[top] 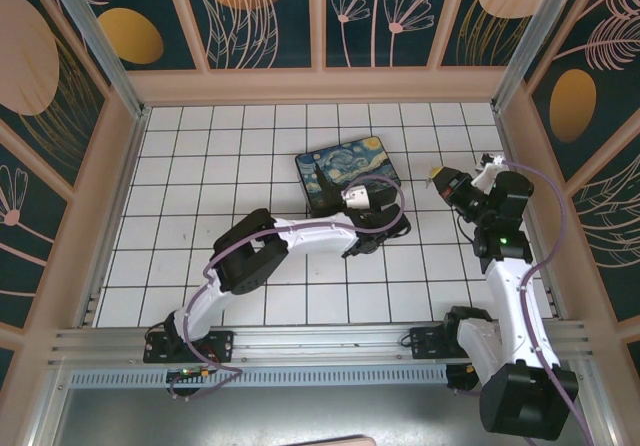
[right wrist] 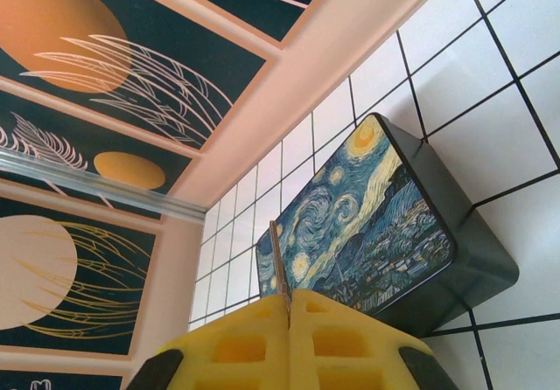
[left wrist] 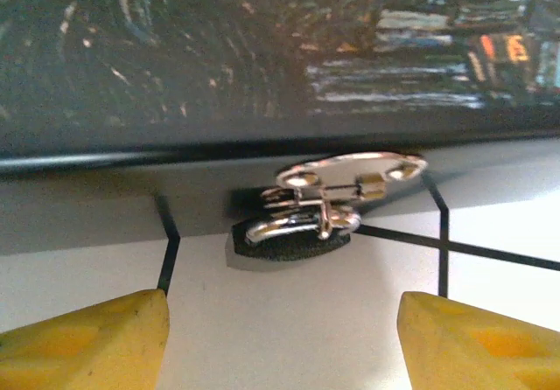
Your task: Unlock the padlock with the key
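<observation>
The padlock (left wrist: pixel 302 228), a small dark body with a chrome shackle, lies on the white tiles and hangs from the silvery hasp (left wrist: pixel 350 173) on the side of the painted box (top: pixel 345 174). My left gripper (left wrist: pixel 280 342) is low in front of it and open, its yellow fingertips (left wrist: pixel 83 337) wide apart with bare tile between them. In the top view the left gripper (top: pixel 380 221) is at the box's near right edge. My right gripper (right wrist: pixel 289 307) is shut on the key (right wrist: pixel 279 263), whose thin blade sticks up between the pads. The right gripper (top: pixel 440 178) hovers to the right of the box (right wrist: pixel 367 224).
A tiled floor (top: pixel 200 236) with black grid lines is enclosed by pink-framed patterned walls (top: pixel 320 84). The left arm's cable (top: pixel 400 201) loops beside the box. Open tiles lie to the left of the box and in front of it.
</observation>
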`<action>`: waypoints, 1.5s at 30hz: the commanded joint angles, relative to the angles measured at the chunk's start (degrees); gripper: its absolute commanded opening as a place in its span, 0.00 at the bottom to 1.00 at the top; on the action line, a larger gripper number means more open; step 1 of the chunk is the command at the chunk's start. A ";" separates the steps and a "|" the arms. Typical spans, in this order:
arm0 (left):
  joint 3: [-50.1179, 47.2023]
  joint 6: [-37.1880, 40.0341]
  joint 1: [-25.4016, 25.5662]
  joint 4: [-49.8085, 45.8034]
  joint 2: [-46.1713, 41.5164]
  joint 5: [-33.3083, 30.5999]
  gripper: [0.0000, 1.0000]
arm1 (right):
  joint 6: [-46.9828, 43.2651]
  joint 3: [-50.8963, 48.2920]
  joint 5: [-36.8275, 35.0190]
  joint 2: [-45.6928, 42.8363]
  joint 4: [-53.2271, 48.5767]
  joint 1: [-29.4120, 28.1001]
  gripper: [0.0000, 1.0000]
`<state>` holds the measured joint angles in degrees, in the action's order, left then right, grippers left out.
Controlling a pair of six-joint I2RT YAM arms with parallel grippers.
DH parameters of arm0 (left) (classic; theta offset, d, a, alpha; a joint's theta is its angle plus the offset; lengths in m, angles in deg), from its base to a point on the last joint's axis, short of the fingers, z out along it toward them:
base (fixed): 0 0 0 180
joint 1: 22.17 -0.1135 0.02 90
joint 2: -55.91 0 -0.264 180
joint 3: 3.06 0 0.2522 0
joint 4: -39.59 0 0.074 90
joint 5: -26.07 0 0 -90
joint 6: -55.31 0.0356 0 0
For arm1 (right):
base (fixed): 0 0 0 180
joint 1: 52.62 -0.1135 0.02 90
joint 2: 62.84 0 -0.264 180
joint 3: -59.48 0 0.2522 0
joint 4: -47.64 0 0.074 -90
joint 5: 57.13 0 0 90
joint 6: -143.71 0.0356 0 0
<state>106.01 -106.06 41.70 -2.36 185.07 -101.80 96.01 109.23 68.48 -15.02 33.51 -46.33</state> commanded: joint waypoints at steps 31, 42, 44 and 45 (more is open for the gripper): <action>-25.08 4.79 -3.82 10.65 -18.89 -4.50 0.63 | 1.60 -2.78 3.00 -1.25 4.78 -0.76 0.00; -27.03 1.47 -4.02 8.51 -30.00 4.92 0.69 | -4.29 -2.27 -1.41 9.38 7.79 -2.18 0.00; -31.64 1.90 -6.73 9.49 -36.22 6.96 0.69 | -4.71 -1.78 -2.86 12.97 11.48 -2.50 0.00; -33.74 2.85 -8.30 9.96 -39.13 7.58 0.69 | -5.11 -1.14 -3.94 14.81 13.06 -2.59 0.00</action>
<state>76.13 -104.10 37.11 7.24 153.77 -96.44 93.76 106.71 68.20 -3.13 40.16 -48.39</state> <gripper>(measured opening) 0.688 0.053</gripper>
